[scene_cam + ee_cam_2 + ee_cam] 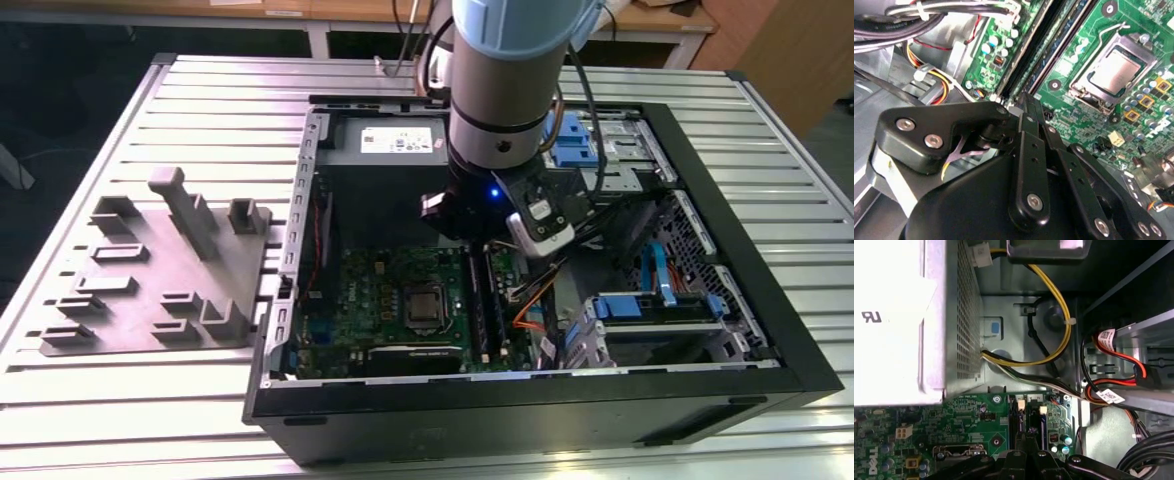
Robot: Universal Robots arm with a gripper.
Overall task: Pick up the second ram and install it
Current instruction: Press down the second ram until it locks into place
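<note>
The gripper [1026,107] hangs inside the computer case [747,300], its jaws pressed together directly over the second ram [1026,55] seated on the motherboard [1094,120].

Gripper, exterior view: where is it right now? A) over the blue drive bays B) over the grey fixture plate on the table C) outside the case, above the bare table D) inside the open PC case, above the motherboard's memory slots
D: the gripper hangs inside the open PC case, just above the motherboard, at the memory slots, away from the grey fixture plate.
</note>
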